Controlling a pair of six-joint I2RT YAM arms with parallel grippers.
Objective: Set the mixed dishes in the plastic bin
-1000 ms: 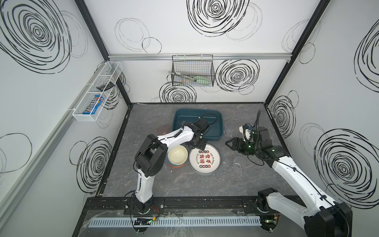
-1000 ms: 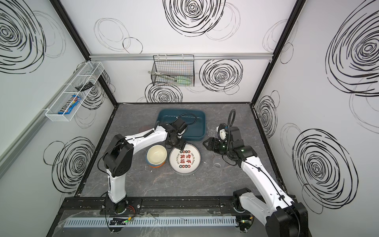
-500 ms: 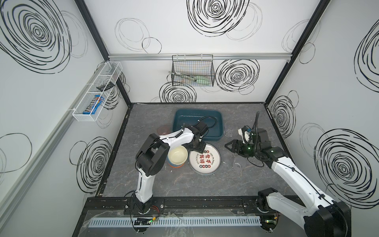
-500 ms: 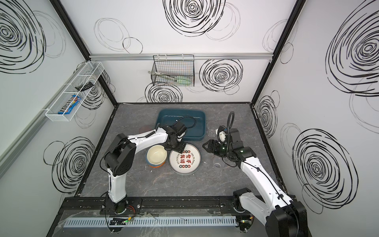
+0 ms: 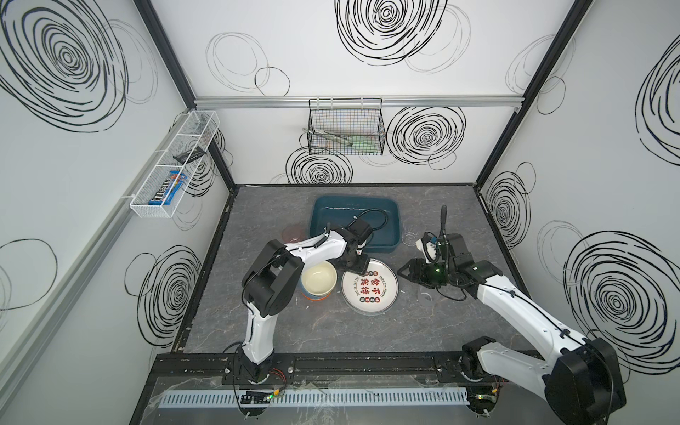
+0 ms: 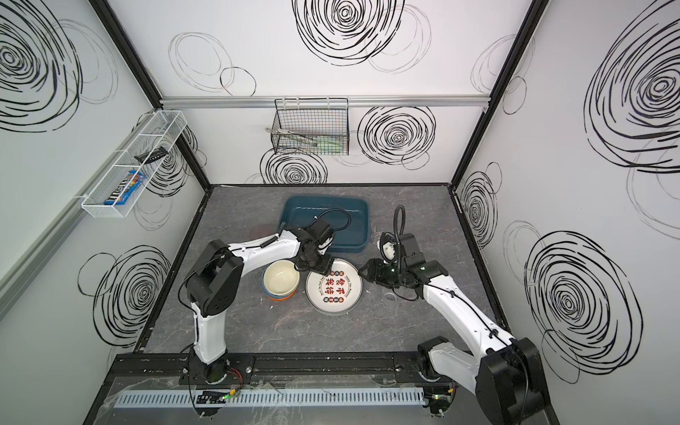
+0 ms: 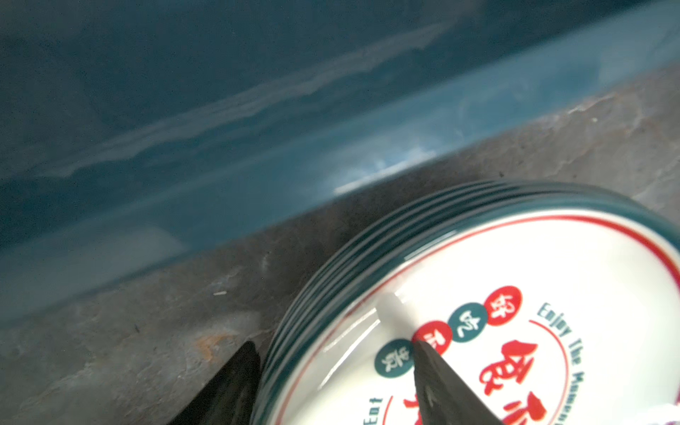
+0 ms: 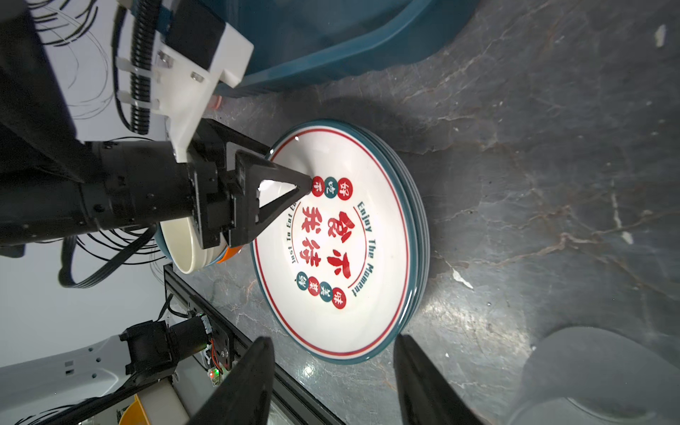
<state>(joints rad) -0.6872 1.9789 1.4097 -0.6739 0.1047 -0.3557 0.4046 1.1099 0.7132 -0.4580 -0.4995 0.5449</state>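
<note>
A stack of white plates (image 5: 369,287) (image 6: 334,287) with red Chinese characters lies in front of the teal plastic bin (image 5: 340,217) (image 6: 312,213). My left gripper (image 5: 358,266) (image 7: 333,344) is open at the stack's far rim (image 7: 368,235), one finger outside it and one on the top plate's face. Nested bowls (image 5: 318,280) (image 8: 184,243) sit left of the plates. My right gripper (image 5: 400,273) (image 8: 333,338) is open beside the stack's right edge (image 8: 412,235), holding nothing. A pink tumbler (image 5: 293,232) stands left of the bin.
A clear tumbler (image 5: 409,239) stands right of the bin and another (image 5: 427,294) (image 8: 596,368) lies just under my right wrist. A black wire basket (image 5: 346,132) hangs on the back wall and a white mesh shelf (image 5: 173,165) on the left wall.
My left gripper has dropped from the bin's front wall onto the plate stack's far rim, its jaws narrowing. My right gripper has edged left toward the stack and narrowed a little.
</note>
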